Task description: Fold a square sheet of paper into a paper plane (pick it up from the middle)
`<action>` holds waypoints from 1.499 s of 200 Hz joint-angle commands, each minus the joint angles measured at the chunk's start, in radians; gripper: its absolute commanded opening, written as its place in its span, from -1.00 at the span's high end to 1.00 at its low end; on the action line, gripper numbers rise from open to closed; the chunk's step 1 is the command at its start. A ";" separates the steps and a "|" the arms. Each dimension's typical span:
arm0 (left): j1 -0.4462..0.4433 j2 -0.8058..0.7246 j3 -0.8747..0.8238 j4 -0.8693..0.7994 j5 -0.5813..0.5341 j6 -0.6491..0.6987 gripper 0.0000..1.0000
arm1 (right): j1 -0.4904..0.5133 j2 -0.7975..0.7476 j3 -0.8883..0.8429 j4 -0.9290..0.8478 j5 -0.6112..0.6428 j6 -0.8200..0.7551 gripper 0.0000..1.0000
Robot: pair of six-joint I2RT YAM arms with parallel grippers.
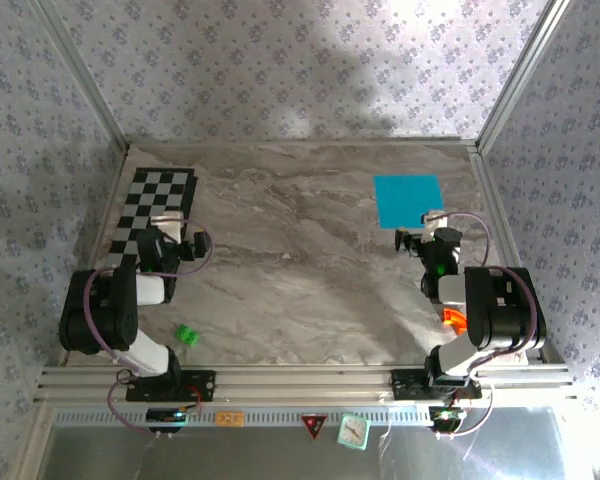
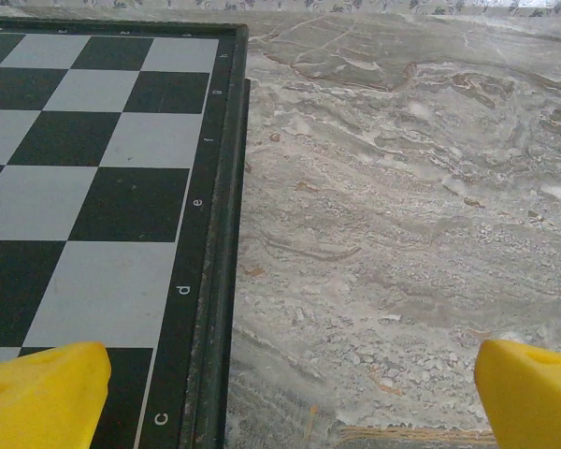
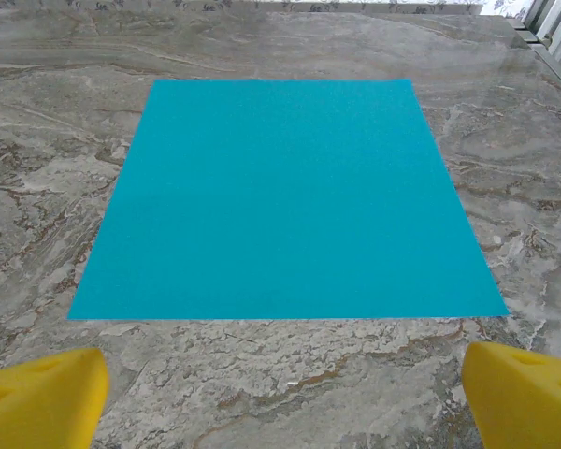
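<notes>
Cyan-blue and flat, the square sheet of paper (image 3: 285, 201) lies unfolded on the marble-patterned table (image 1: 300, 290), toward its far right corner. The right gripper (image 3: 285, 398) hovers just short of the sheet's near edge, its yellow fingers (image 3: 42, 398) spread wide and holding nothing. The left gripper (image 2: 285, 398) is likewise wide apart and empty, over the right edge of the checkerboard mat (image 2: 75, 187) (its border letters are readable from the wrist). From above, a small green block (image 1: 186, 334) sits near the left arm's base.
</notes>
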 commanded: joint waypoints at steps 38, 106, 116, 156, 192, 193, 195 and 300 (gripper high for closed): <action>-0.008 -0.004 0.024 0.000 -0.012 0.005 -0.99 | -0.009 -0.003 0.021 -0.001 -0.014 0.015 -0.98; -0.010 -0.002 0.033 -0.016 -0.060 -0.010 -0.99 | -0.009 -0.001 0.025 -0.003 -0.010 0.014 -0.98; -0.011 -0.003 0.033 -0.017 -0.061 -0.009 -0.99 | -0.009 -0.002 0.025 -0.004 -0.010 0.013 -0.98; -0.012 -0.003 0.032 -0.016 -0.064 -0.010 -0.99 | -0.009 -0.001 0.025 -0.004 -0.010 0.013 -0.98; -0.016 -0.004 0.032 -0.016 -0.084 -0.015 -0.99 | -0.009 -0.004 0.019 0.003 -0.009 0.013 -0.98; -0.015 -0.004 0.032 -0.016 -0.084 -0.015 -0.99 | -0.009 -0.004 0.019 0.004 -0.009 0.013 -0.98; -0.016 -0.005 0.032 -0.016 -0.084 -0.015 -0.99 | -0.009 -0.004 0.019 0.005 -0.008 0.013 -0.98; -0.049 -0.438 0.300 -0.800 -0.164 -0.413 -0.99 | 0.125 -0.292 0.440 -0.882 0.226 0.301 -0.98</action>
